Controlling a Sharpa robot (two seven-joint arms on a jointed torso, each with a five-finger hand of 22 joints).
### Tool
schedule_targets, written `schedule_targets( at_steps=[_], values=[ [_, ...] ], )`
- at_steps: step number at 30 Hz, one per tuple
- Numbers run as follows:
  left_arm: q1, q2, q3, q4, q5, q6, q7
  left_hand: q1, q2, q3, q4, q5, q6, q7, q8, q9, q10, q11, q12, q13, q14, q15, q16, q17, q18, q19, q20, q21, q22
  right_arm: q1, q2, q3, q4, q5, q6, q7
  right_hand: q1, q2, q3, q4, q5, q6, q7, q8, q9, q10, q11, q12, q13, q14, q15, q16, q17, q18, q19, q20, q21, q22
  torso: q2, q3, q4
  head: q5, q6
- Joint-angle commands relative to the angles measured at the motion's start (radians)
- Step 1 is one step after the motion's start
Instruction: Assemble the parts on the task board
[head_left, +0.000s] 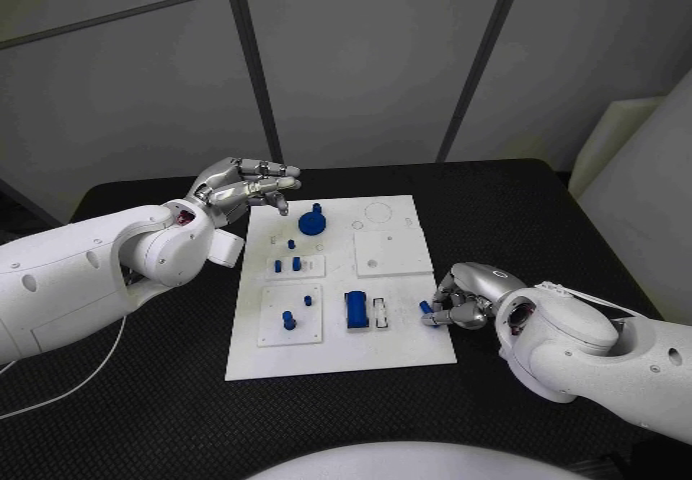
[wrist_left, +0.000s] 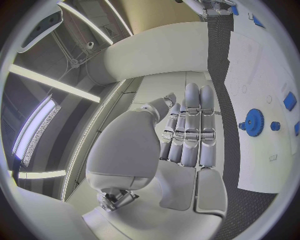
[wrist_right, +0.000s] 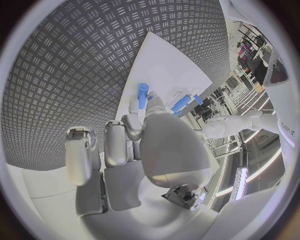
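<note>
The white task board (head_left: 339, 350) lies in the middle of the black table. On it stand a blue gear (head_left: 316, 222), several small blue pegs (head_left: 287, 320) and a tall blue block (head_left: 355, 310). My right hand (head_left: 464, 300) hangs at the board's right edge and pinches a small blue peg (head_left: 427, 310) between thumb and finger. The right wrist view shows that peg (wrist_right: 142, 95) sticking out past the fingers (wrist_right: 115, 142) over the board (wrist_right: 172, 65). My left hand (head_left: 245, 185) hovers at the board's far left corner and holds nothing. Its fingers (wrist_left: 190, 130) lie side by side near the gear (wrist_left: 254, 121).
Three raised white sub-plates (head_left: 392, 252) (head_left: 291, 330) sit on the board, with a small white piece (head_left: 381, 312) beside the blue block. Bare black table surface (head_left: 505, 210) surrounds the board. A pale box (head_left: 613, 140) stands past the table's far right corner.
</note>
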Motion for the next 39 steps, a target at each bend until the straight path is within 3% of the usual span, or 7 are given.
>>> schedule_targets(
  at_steps=[1, 10, 19, 25, 33, 39],
  values=[
    [0.001, 0.0, 0.001, 0.0, 0.005, 0.012, 0.005, -0.004, 0.005, -0.004, 0.001, 0.0, 0.0, 0.002, -0.003, -0.001, -0.007, -0.001, 0.006, 0.0, 0.001, 0.002, -0.003, -0.001, -0.012, -0.004, 0.003, -0.006, -0.001, -0.006, 0.012, -0.005, -0.011, -0.078, 0.069, -0.042, 0.029, 0.001, 0.004, -0.017, 0.001, -0.007, 0.002, -0.007, -0.004, -0.006, -0.003, -0.004, 0.0, 0.035, -0.007, -0.006, -0.001, -0.008, 0.105, -0.005, 0.003, 0.263, 0.0, 0.0006, 0.0001, 0.0, 0.0],
    [0.001, 0.0, 0.001, -0.001, 0.005, 0.013, 0.004, -0.004, 0.005, -0.004, 0.001, 0.0, 0.0, 0.002, -0.003, -0.001, -0.007, -0.001, 0.006, 0.0, 0.001, 0.002, -0.003, -0.001, -0.012, -0.004, 0.003, -0.006, -0.001, -0.009, 0.041, -0.006, -0.027, -0.144, 0.134, -0.054, 0.12, 0.019, 0.025, -0.071, 0.019, -0.006, 0.001, -0.008, -0.004, -0.01, -0.005, -0.007, 0.001, 0.035, -0.008, -0.008, -0.001, -0.008, 0.105, -0.007, 0.003, 0.263, 0.0, -0.0004, 0.0011, 0.002, 0.0],
    [0.001, -0.001, 0.001, 0.001, 0.005, 0.013, 0.002, -0.005, 0.005, -0.004, 0.001, 0.0, 0.0, 0.002, -0.003, -0.001, -0.007, -0.001, 0.007, 0.0, 0.002, 0.002, -0.004, -0.001, -0.012, -0.004, 0.003, -0.007, -0.001, -0.01, 0.043, -0.006, -0.027, -0.118, 0.127, -0.06, 0.14, 0.046, 0.032, -0.083, 0.128, 0.009, -0.005, -0.005, -0.008, -0.003, -0.01, 0.006, 0.014, 0.037, -0.011, -0.004, 0.007, -0.008, 0.105, -0.009, 0.003, 0.263, 0.001, -0.0005, 0.001, 0.005, 0.0],
    [0.001, -0.002, 0.001, 0.002, 0.005, 0.012, 0.001, -0.005, 0.005, -0.004, 0.001, 0.0, 0.0, 0.002, -0.003, -0.001, -0.007, -0.001, 0.007, 0.0, 0.002, 0.002, -0.004, -0.001, -0.012, -0.004, 0.003, -0.007, -0.001, -0.01, 0.032, -0.006, -0.005, -0.004, 0.052, -0.063, 0.132, 0.069, 0.039, -0.076, 0.186, 0.017, -0.012, -0.005, -0.006, 0.004, -0.017, 0.016, 0.022, 0.04, -0.016, 0.001, 0.016, -0.008, 0.105, -0.014, 0.003, 0.263, 0.0, -0.0002, 0.0013, 0.008, -0.002],
    [0.001, -0.001, 0.001, 0.002, 0.005, 0.011, 0.0, -0.005, 0.005, -0.004, 0.001, 0.0, 0.0, 0.002, -0.003, -0.001, -0.007, -0.001, 0.007, 0.0, 0.002, 0.002, -0.004, -0.001, -0.012, -0.004, 0.003, -0.007, -0.001, 0.002, 0.014, -0.002, 0.039, 0.21, -0.128, -0.017, 0.124, 0.077, 0.042, -0.069, 0.228, 0.013, -0.014, -0.007, -0.004, 0.002, -0.018, 0.008, 0.017, 0.037, -0.018, -0.006, 0.005, -0.008, 0.105, -0.016, 0.003, 0.263, 0.0, -0.0005, -0.0002, 0.014, -0.003],
    [0.001, -0.002, 0.001, 0.003, 0.005, 0.01, 0.0, -0.003, 0.005, -0.004, -0.001, 0.0, 0.0, 0.002, -0.003, -0.002, -0.007, -0.001, 0.007, 0.0, 0.002, 0.002, -0.005, 0.0, -0.011, -0.003, 0.003, -0.007, -0.002, 0.018, 0.026, 0.0, 0.05, 0.282, -0.166, 0.005, 0.122, 0.076, 0.041, -0.068, 0.23, 0.014, -0.014, -0.007, -0.004, 0.004, -0.017, 0.012, 0.02, 0.038, -0.018, -0.005, 0.008, -0.008, 0.105, -0.016, 0.003, 0.263, 0.002, -0.0015, 0.0012, 0.016, -0.003]
  ],
)
